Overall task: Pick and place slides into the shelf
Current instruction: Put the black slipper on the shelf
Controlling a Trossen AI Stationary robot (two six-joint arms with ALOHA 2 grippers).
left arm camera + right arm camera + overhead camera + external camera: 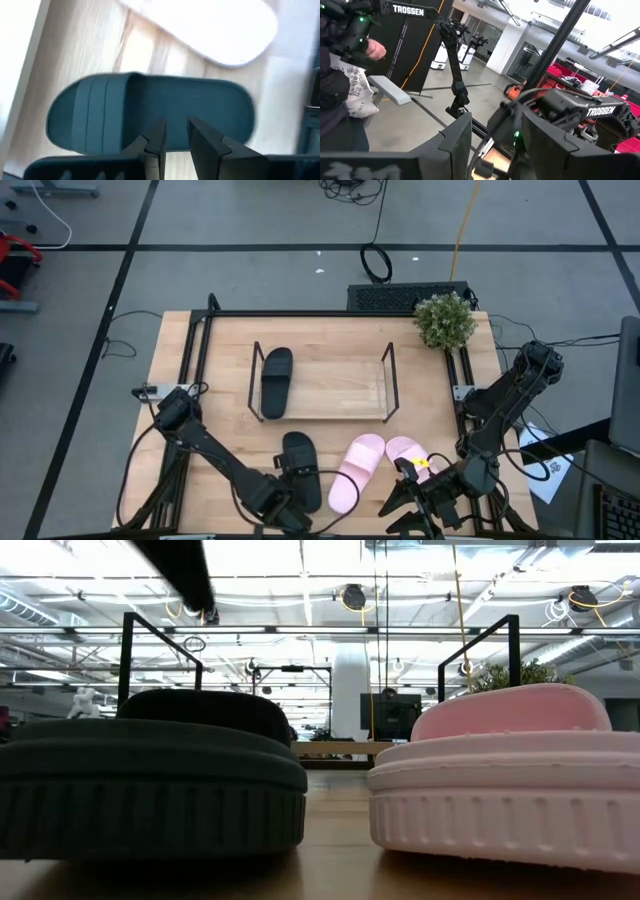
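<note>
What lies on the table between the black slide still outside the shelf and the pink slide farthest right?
The other pink slide lies between the black slide and the far-right pink slide, seen in the high view.

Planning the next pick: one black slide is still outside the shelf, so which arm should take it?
Left. The left gripper sits at the loose black slide, fingers nearly shut above it in the wrist view. The right gripper is by the pink slides, pointing away from the table.
</note>
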